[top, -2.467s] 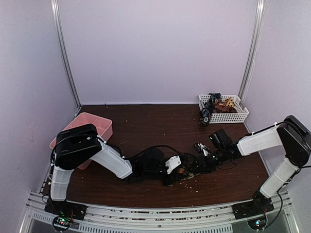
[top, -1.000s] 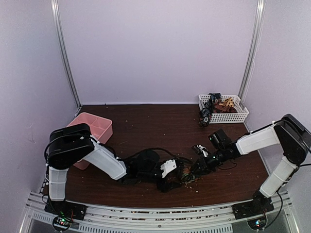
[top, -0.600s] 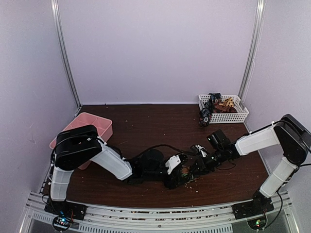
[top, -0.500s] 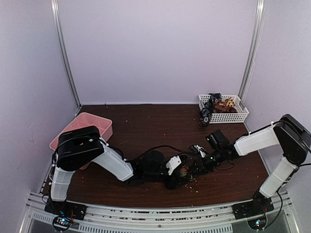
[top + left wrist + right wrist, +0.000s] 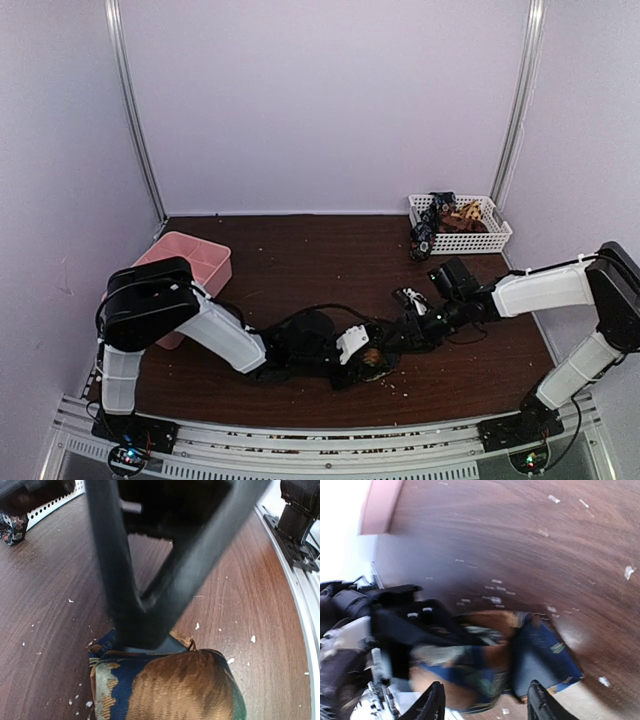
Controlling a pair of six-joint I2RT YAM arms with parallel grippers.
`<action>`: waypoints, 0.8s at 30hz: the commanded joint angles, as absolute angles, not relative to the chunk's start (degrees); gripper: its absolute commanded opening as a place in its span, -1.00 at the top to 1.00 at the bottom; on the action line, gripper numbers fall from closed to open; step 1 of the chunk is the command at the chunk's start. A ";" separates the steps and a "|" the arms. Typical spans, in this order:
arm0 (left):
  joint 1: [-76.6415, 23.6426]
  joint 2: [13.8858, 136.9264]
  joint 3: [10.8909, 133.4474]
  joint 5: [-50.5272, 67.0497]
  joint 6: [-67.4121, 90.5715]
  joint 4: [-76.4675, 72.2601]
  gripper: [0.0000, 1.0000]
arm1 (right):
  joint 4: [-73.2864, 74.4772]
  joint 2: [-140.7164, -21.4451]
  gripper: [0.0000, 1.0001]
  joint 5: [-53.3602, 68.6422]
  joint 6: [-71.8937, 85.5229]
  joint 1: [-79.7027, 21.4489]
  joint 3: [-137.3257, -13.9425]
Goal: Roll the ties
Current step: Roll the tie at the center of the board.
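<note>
A tie patterned in brown, blue and green is wound into a small coil at the front middle of the table. My left gripper is shut on this coil, which fills the bottom of the left wrist view and hides my left fingers there. My right gripper is open just right of the coil. One of its fingers has its tip above the tie's loose blue tail. In the right wrist view the coil lies beyond my spread fingertips, held by the left gripper.
A white basket at the back right holds more ties, one hanging over its left rim. A pink bin stands at the left edge. Pale crumbs litter the wood. The metal rail runs along the front.
The left gripper has shifted a little back and forth with the coil and now sits slightly nearer the front. The right gripper stays by the coil; its elbow has swung right.
</note>
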State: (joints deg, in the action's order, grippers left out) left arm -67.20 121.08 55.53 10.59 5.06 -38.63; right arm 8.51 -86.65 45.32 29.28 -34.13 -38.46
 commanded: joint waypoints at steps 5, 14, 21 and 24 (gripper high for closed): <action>-67.46 121.98 56.29 9.90 1.14 -27.44 0.37 | 11.27 -86.59 -0.25 49.87 32.48 -37.52 -42.12; -67.41 121.70 56.60 9.90 1.24 -27.22 0.29 | 14.92 -92.62 0.19 44.99 28.02 -39.11 -43.32; -67.39 119.64 56.03 9.44 1.10 -29.61 0.11 | 13.67 -94.22 1.00 42.81 27.23 -37.48 -40.85; -67.38 119.06 56.19 9.42 1.10 -31.96 -0.05 | 12.67 -94.40 1.00 42.80 27.15 -36.15 -38.96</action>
